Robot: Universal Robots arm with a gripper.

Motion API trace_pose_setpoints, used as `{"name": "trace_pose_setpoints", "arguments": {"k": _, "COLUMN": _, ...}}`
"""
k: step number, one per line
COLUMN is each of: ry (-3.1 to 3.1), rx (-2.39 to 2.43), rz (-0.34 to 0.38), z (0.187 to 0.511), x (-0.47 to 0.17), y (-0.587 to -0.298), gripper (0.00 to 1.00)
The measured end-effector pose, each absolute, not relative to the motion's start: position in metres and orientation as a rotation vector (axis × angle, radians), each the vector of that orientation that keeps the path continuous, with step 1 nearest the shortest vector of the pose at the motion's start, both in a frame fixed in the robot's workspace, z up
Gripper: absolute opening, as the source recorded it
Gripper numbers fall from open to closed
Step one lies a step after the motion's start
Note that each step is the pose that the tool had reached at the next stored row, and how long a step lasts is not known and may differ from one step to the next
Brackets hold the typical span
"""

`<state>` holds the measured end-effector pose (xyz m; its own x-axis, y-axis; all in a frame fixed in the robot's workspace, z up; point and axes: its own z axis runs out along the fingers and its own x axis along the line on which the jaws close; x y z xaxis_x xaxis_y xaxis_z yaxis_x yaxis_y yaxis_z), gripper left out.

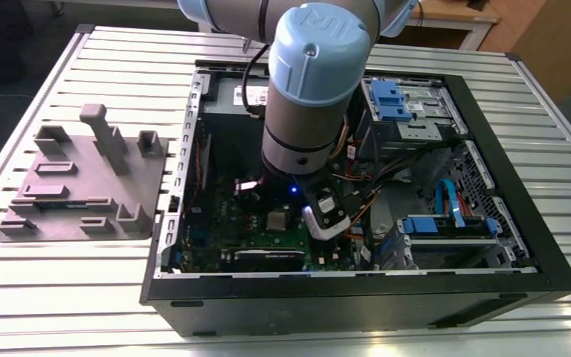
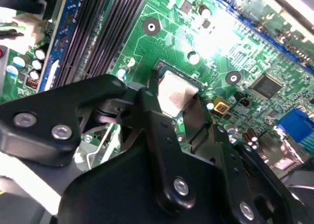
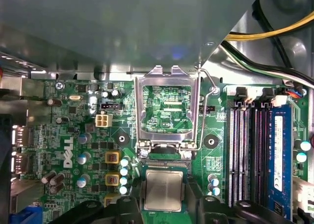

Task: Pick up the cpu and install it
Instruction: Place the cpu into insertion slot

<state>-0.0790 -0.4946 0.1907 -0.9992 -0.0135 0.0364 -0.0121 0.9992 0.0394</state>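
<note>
- Pincer (image 3: 165, 203) is low inside the open computer case (image 1: 365, 309), directly over the green motherboard (image 3: 59, 136). Its black parts stand on both sides of the cpu, but I cannot tell whether it clenches the chip or has let it go
- The cpu (image 3: 163, 188) lies flat with its silver top upward at the socket, just beside the raised metal frame (image 3: 169, 71). Whether it is fully seated or a little above the socket, I cannot tell
- The frame stands swung up and its wire lever (image 3: 202, 111) is unhooked. In my judgement this is to leave the socket open, so the chip can go straight down
- The level attitude of the chip fits this. I judge that the contacts below are delicate and a tilt could harm them
- The grey holder tray (image 1: 77, 193) stands on the slatted worktop (image 1: 57, 297), at the exterior view's left, apart from the case
- White lettering and small marks are printed on the board near the socket, and I leave them unread
</note>
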Motion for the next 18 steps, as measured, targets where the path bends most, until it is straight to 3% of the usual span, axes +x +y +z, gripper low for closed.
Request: {"name": "trace_pose_setpoints", "arguments": {"k": 18, "ry": -3.104, "rx": 0.030, "rz": -0.062, "z": 0.1939, "x": -0.0788, "y": -0.4946, "gripper": 0.44}}
